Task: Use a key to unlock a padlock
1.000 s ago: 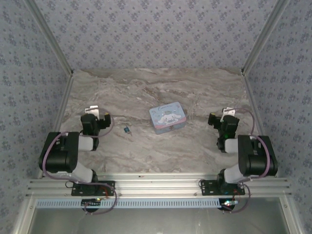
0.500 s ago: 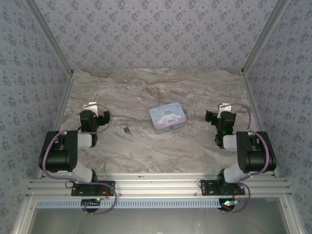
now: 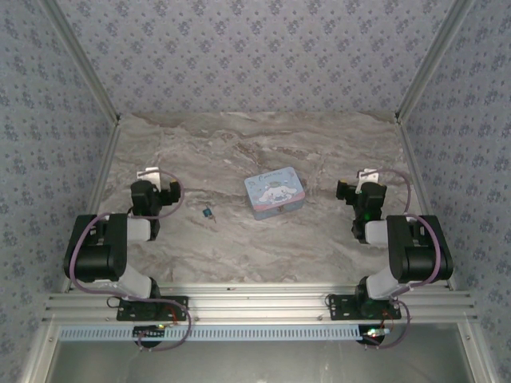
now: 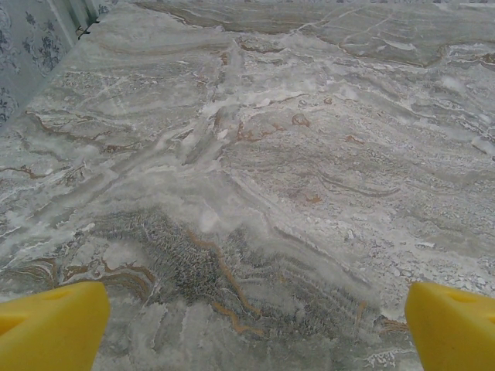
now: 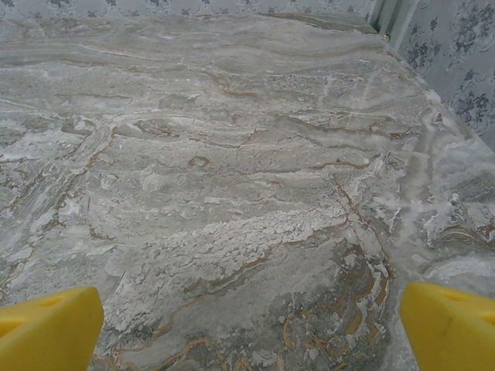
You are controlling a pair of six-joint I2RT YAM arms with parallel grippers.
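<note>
The padlock is a tiny dark bluish-teal thing lying on the marble table, left of centre. A key cannot be made out at this size. My left gripper hovers to the padlock's left, a short way off. In the left wrist view it is open, its yellow fingertips wide apart over bare marble. My right gripper is at the right side, far from the padlock. In the right wrist view it is open too, with nothing between the yellow fingertips.
A light blue cartoon-printed tin lies in the middle of the table, between the two arms. Patterned walls with metal corner posts close in the left, right and far sides.
Both grippers shifted slightly away from the bases a second ago, then held still. The padlock and the tin have not moved.
</note>
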